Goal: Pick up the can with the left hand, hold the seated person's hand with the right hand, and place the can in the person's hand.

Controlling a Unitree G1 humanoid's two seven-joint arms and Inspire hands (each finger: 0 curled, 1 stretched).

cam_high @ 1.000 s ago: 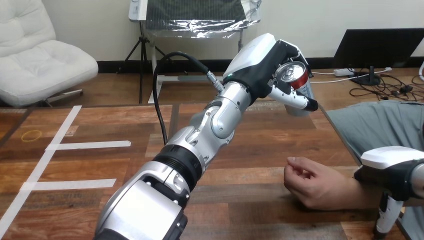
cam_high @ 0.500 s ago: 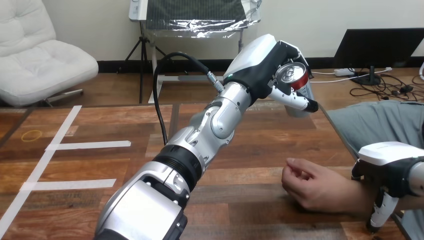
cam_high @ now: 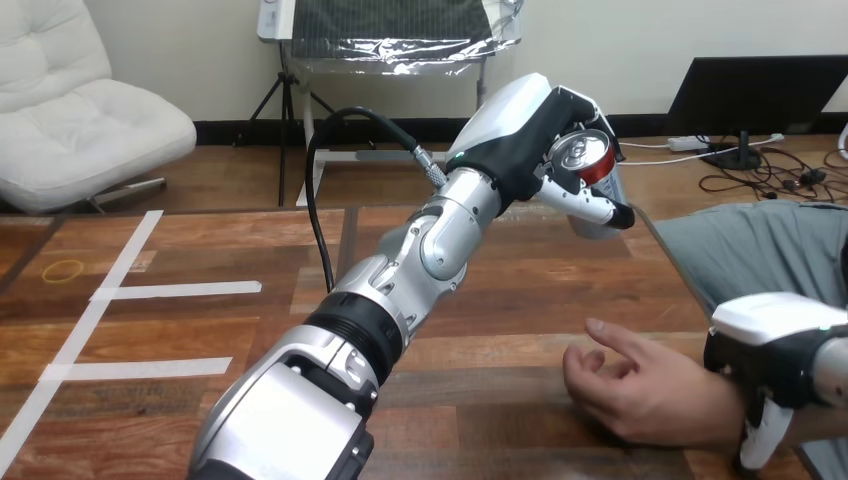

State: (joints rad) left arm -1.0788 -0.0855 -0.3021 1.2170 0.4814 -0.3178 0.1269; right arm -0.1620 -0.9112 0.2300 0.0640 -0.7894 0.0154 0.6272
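In the head view, the left hand [cam_high: 525, 125] is reaching out above the far right corner of the table [cam_high: 170, 330]. Its fingers and thumb are curling round the can [cam_high: 588, 160], which is riding in the air, tilted so that its silver top is facing the camera. The person's hand [cam_high: 640, 390] is lying by the table's right edge, towards the near corner, with its fingers loosely bent. The right hand [cam_high: 775, 350] is sitting over the person's wrist; whether it is actually gripping cannot be told.

The can is likely handling as a thin-walled metal thing: light, smooth and a little slippery, stiff at the rims but denting under a hard squeeze. A wrap around the middle of the wall, as it is being held now, is looking like the right purchase, leaving the base free for the person's palm.
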